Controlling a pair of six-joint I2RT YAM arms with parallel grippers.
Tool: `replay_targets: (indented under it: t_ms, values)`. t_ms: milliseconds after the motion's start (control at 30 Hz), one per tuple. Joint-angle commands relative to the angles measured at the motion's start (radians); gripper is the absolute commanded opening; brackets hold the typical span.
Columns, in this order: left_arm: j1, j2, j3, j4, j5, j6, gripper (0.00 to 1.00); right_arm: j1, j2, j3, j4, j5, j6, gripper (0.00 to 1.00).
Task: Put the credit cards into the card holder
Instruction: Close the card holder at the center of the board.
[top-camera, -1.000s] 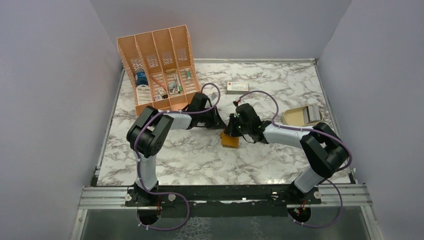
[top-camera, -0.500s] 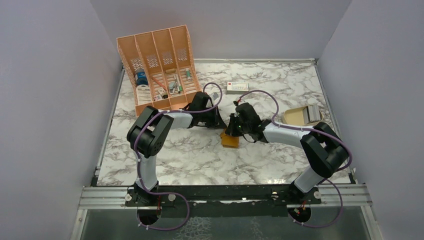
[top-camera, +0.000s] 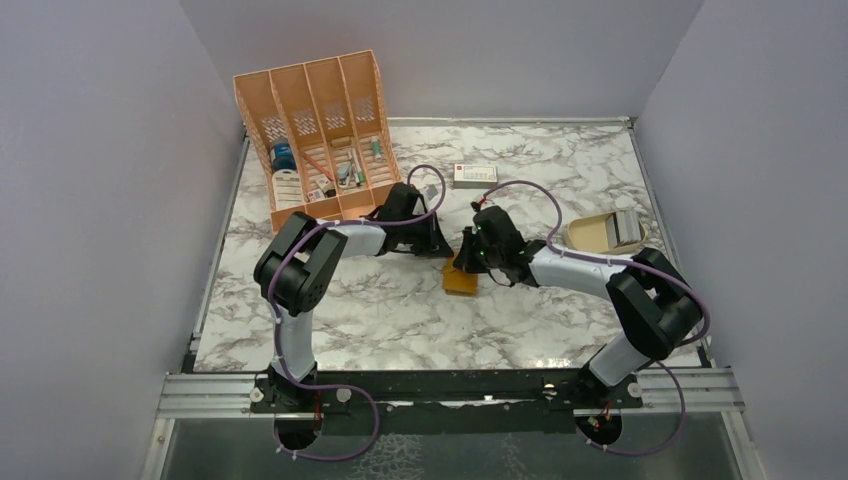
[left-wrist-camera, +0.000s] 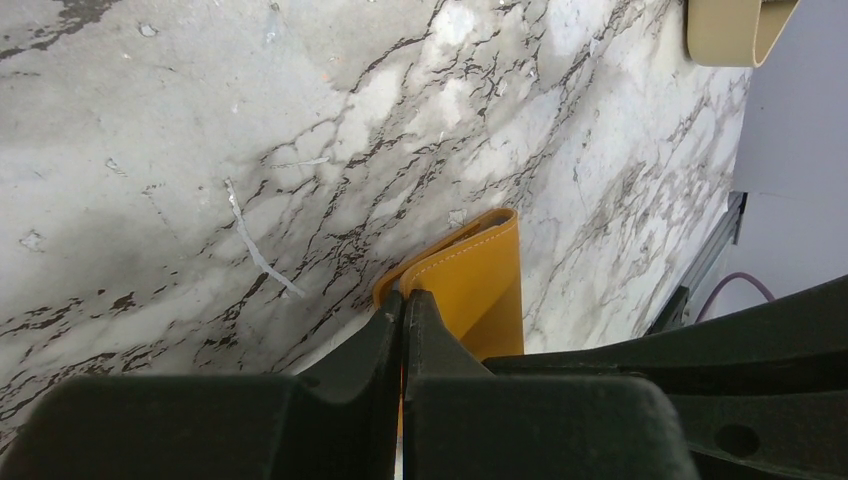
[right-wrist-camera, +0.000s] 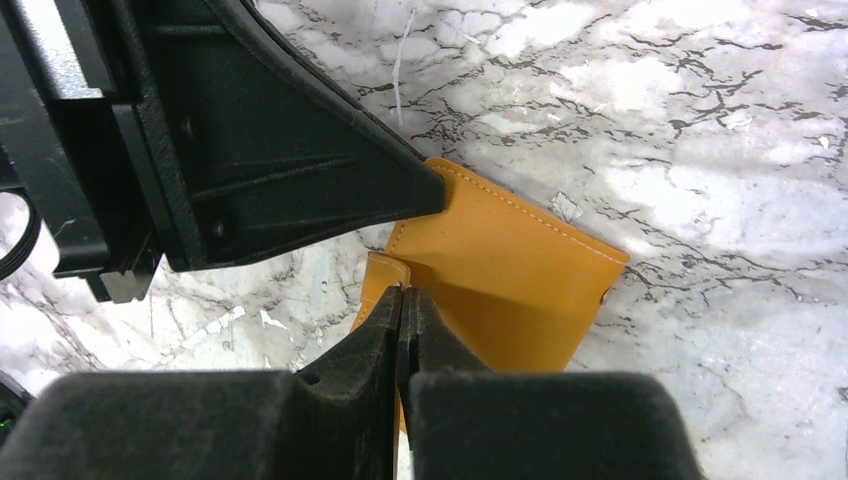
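Note:
The mustard-orange card holder (top-camera: 461, 282) lies mid-table, partly folded, its stud at one edge (right-wrist-camera: 607, 296). My left gripper (top-camera: 443, 252) reaches it from the left. In the left wrist view it (left-wrist-camera: 403, 295) is shut on one edge of the card holder (left-wrist-camera: 480, 285). My right gripper (top-camera: 463, 262) comes in from the right. In the right wrist view it (right-wrist-camera: 402, 290) is shut on a small flap of the card holder (right-wrist-camera: 500, 270). Grey credit cards (top-camera: 627, 226) rest at the tan dish on the right.
A large orange desk organiser (top-camera: 318, 130) with small items stands at the back left. A white box with a red mark (top-camera: 474, 175) lies behind the grippers. The tan dish (top-camera: 592, 235) sits near the right wall and shows in the left wrist view (left-wrist-camera: 725, 30).
The right arm's elbow has shifted slightly to the right. The right gripper has also shifted slightly to the right; the left gripper and the card holder stay where they were.

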Motion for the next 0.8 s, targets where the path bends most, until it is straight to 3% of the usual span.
replay_targets:
  t_ms: [0, 767]
  values:
    - [-0.01, 0.021, -0.001, -0.091, -0.075, 0.051, 0.0, -0.008, -0.05, -0.02, -0.028, 0.051, 0.013, 0.01]
    - [-0.012, 0.022, 0.004, -0.108, -0.08, 0.054, 0.0, -0.015, 0.004, -0.067, -0.006, 0.037, 0.048, 0.01]
